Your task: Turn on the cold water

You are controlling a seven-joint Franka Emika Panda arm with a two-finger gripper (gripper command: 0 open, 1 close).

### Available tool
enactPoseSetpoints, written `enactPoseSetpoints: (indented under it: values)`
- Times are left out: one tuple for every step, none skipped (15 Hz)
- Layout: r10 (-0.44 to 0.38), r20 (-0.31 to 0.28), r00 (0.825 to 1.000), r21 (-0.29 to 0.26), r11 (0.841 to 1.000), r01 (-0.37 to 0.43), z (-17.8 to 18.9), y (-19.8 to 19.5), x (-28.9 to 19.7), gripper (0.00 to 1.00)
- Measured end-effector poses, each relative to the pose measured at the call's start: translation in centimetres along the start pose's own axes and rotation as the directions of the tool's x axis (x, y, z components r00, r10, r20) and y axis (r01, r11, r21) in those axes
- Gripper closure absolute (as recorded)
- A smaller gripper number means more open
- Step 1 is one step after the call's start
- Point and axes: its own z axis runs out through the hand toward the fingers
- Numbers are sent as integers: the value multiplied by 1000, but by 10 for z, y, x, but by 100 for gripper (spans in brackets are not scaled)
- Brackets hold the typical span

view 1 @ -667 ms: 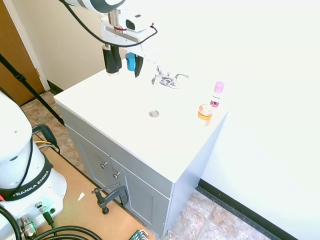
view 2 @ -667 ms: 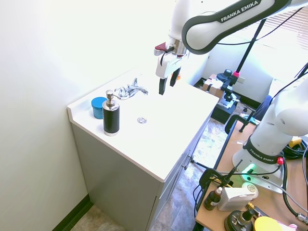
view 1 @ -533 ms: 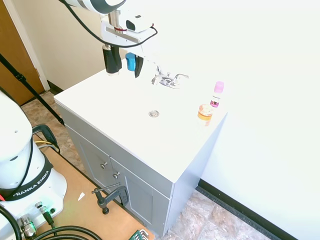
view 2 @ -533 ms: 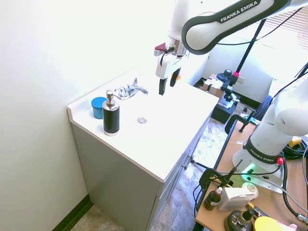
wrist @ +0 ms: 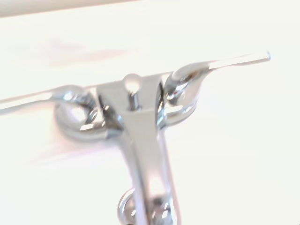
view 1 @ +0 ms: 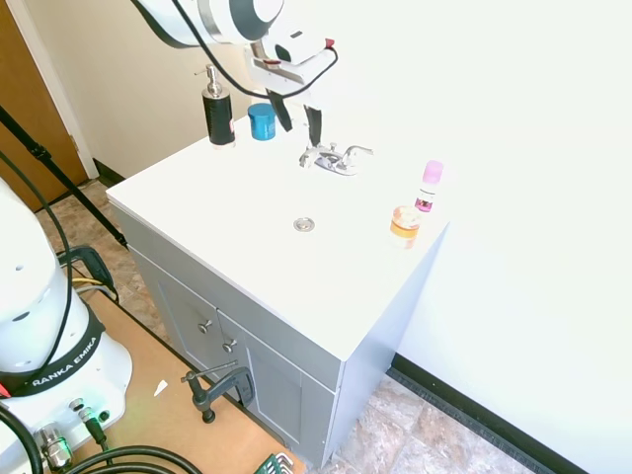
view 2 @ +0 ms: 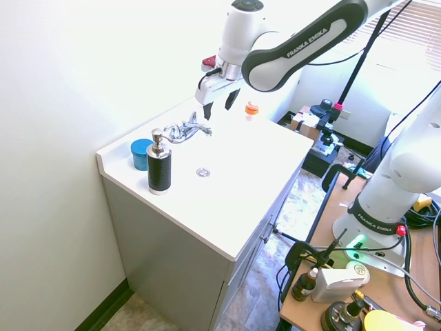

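A: Where's the faucet (view 1: 334, 157)?

B: Back edge of the white vanity top (view 1: 247, 247), behind the drain (view 1: 304, 225). Chrome, short spout, two lever handles. No water in any view I've got.

A: Gripper (view 1: 299, 117)?

B: Hovering just above the faucet, not touching. Fingers spread apart, nothing between them. Wrist cam looks straight down at spout and both levers, slightly blurred.

A: Anything else nearby?

B: Black pump bottle (view 1: 217, 109) and blue jar (view 1: 262, 120) on one side, pink-capped bottle (view 1: 431, 186) and orange jar (view 1: 404, 226) on the other.
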Motion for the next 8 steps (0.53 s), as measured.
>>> enactPoseSetpoints:
  values:
    - [27,-20,999,-3,1000,-27,9,-7,11,0]
    - [51,-35,998,-3,999,-52,16,-13,23,0]
    - [70,-42,997,-3,998,-70,23,-18,34,0]
    - [83,-47,995,-4,997,-83,29,-23,45,0]
    - [92,-52,994,-7,996,-92,36,-28,52,0]
    - [100,-57,993,-9,995,-100,41,-32,59,0]
    - [106,-64,992,-10,994,-106,47,-37,66,0]
    - [112,-71,991,-11,994,-113,51,-40,72,0]
